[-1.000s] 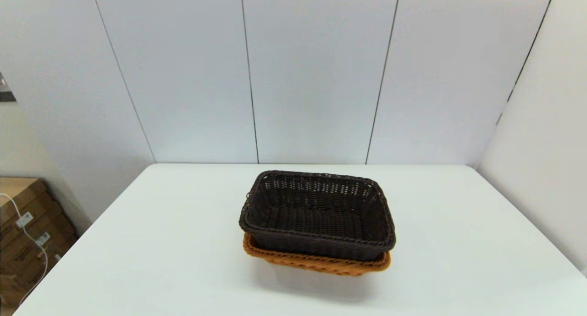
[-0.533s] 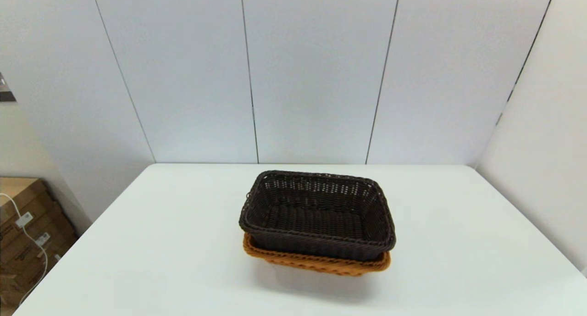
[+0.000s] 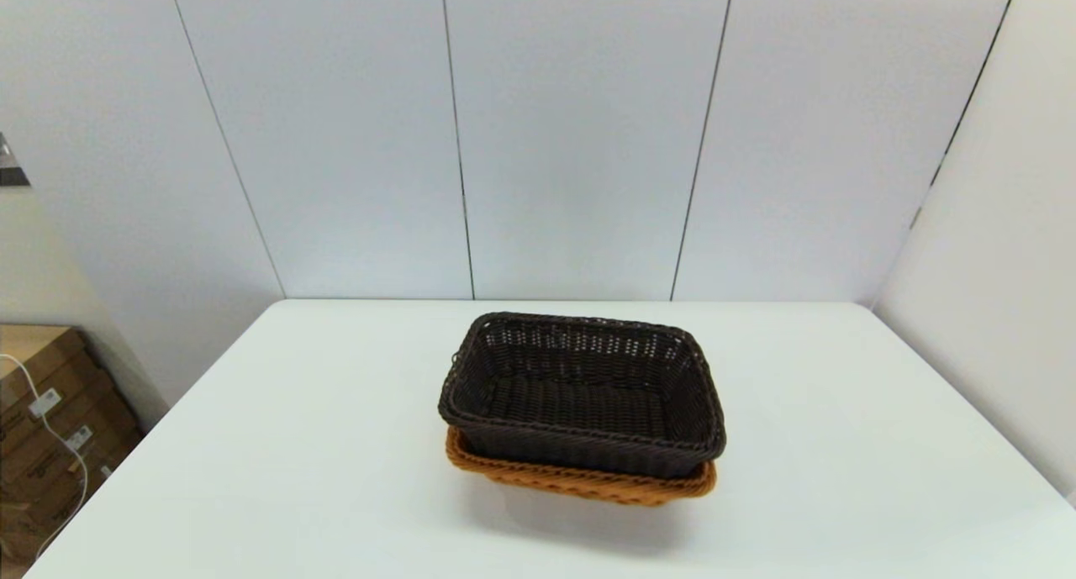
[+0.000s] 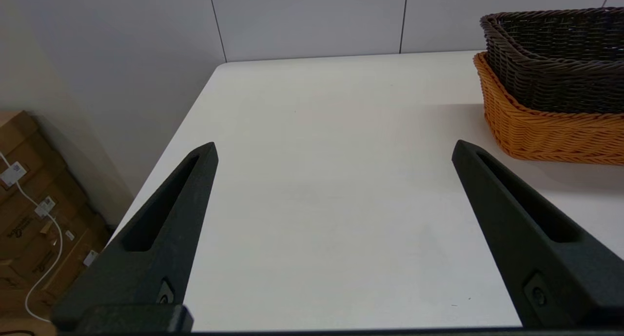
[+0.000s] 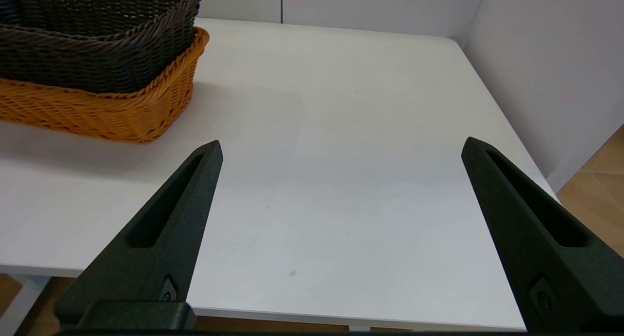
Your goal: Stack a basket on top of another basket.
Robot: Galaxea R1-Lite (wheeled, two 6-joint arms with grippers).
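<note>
Head view: dark brown basket [image 3: 582,394] sits nested inside the orange basket [image 3: 580,481], both near the middle of the white table [image 3: 294,444]. Only the orange rim and a strip of its near wall show beneath the dark one. Neither arm appears in this view.

Left wrist view: left gripper [image 4: 333,149] spread wide, nothing between its fingers, hovering over bare table beside the stack and well clear of it. Dark basket's braided rim rides above the orange rim on the end seen from here.

Right wrist view: right gripper [image 5: 341,147] likewise spread wide and empty, hovering well above the near right part of the table, apart from the baskets. Same nesting seen from the other end; dark wall tucked inside orange wall.

Judgement: stacking looks done; left arm is still, right arm still moving slowly. Step in hand is a check of the seat, nothing more. The dark basket may sit slightly askew, its near-left corner seeming to overhang the orange rim, though the angle makes this hard to confirm. If correcting, best to nudge that corner inward with a light push on the braided rim, not the open-weave wall, which likely flexes. Steady the orange basket from the opposite end so the pair does not slide on the smooth tabletop.

Cardboard boxes [image 3: 50,428] stand off the table's left side.
</note>
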